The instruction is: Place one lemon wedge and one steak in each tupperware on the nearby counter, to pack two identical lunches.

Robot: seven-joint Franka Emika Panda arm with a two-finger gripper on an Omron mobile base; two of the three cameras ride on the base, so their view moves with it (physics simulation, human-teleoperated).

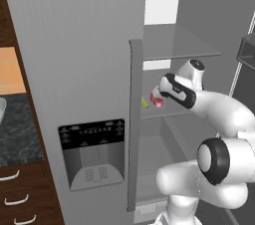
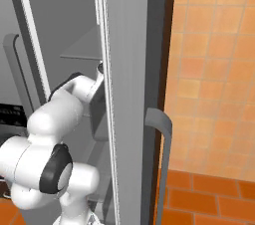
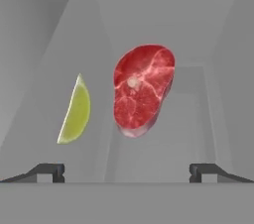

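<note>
On the fridge shelf in the hand view lie a yellow-green lemon wedge (image 3: 75, 113) and, to its right, a red marbled steak (image 3: 143, 89). My gripper (image 3: 126, 172) is open, its two dark fingertips (image 3: 49, 172) spread wide just short of both, with nothing between them. From the left base view the hand (image 1: 175, 89) reaches into the open fridge, right beside the steak (image 1: 157, 101) and the lemon wedge (image 1: 144, 103). The marbled counter (image 1: 17, 129) is far left. A pale sliver (image 1: 1, 109) sits at its edge; I cannot tell what it is.
The closed fridge door with its dispenser panel (image 1: 92, 152) and tall handle (image 1: 134, 119) stands left of the arm. A glass shelf (image 1: 179, 45) hangs above the hand. The open right door (image 2: 127, 94) with its handle (image 2: 160, 134) flanks the arm, with an orange tiled wall (image 2: 214, 69) behind.
</note>
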